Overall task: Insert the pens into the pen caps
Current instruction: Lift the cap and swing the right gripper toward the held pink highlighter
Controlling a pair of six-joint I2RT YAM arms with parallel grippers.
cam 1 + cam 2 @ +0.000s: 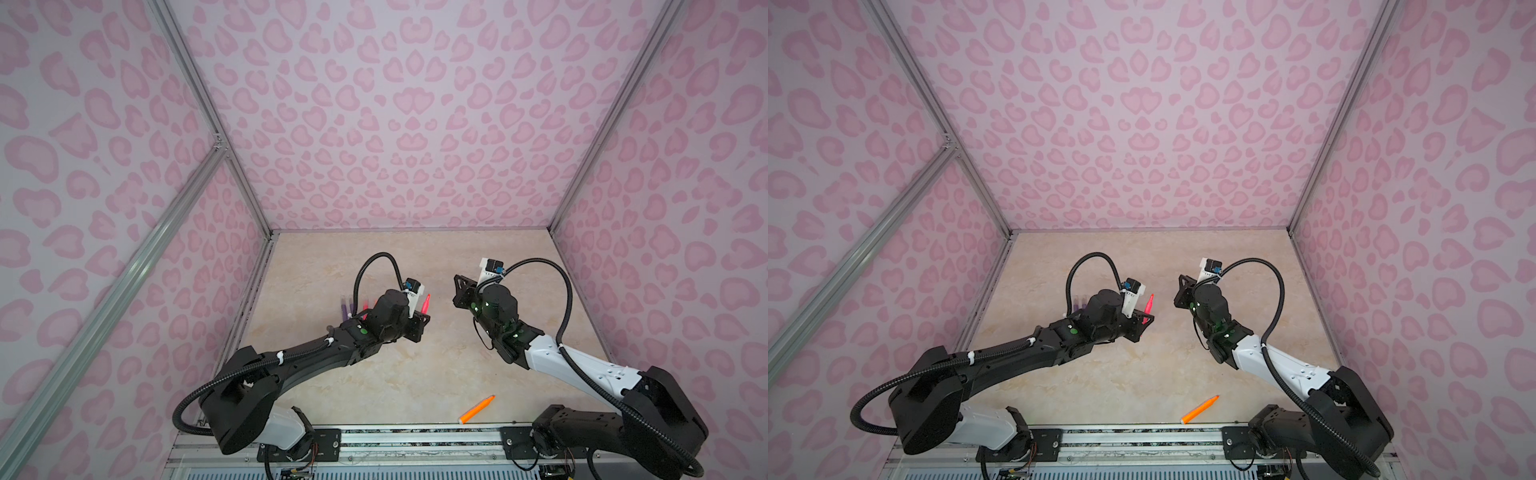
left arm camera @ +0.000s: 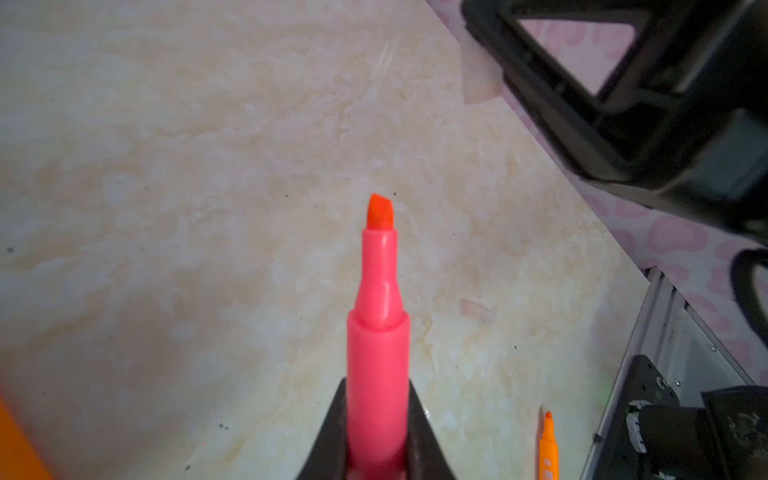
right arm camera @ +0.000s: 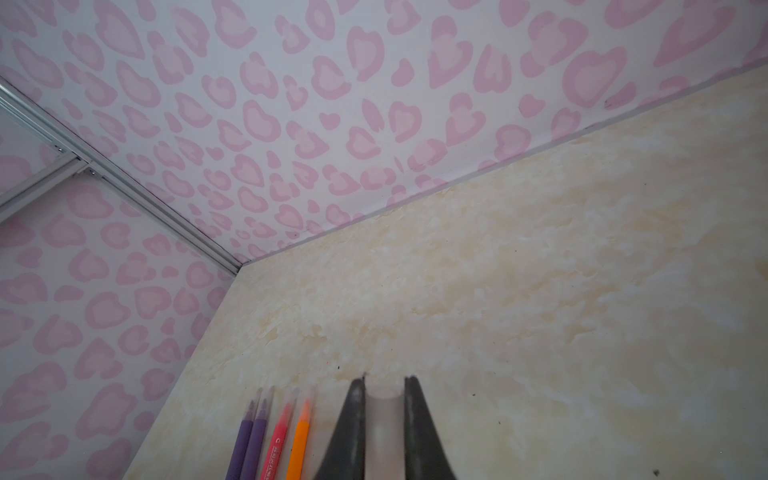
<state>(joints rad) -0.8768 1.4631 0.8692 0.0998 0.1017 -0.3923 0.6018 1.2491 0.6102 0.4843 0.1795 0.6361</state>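
Observation:
My left gripper [image 2: 376,386] is shut on a pink-red pen [image 2: 377,332] whose bare orange-red tip points away from the jaws. In both top views this pen [image 1: 425,304] [image 1: 1148,303] sticks up from the left gripper [image 1: 420,318] toward the right gripper [image 1: 457,293], a short gap apart. The right gripper [image 3: 384,380] is shut on a clear pen cap [image 3: 384,415] with its open end facing outward. Another clear cap [image 2: 478,311] lies loose on the table. An uncapped orange pen [image 1: 477,409] lies near the front edge.
Beside the left gripper lies a row of capped pens: two purple [image 3: 251,436], one pink-red [image 3: 277,436] and one orange [image 3: 299,436]. The left arm partly hides this row [image 1: 348,307] in the top views. Pink patterned walls close three sides; a metal rail [image 1: 415,436] runs along the front.

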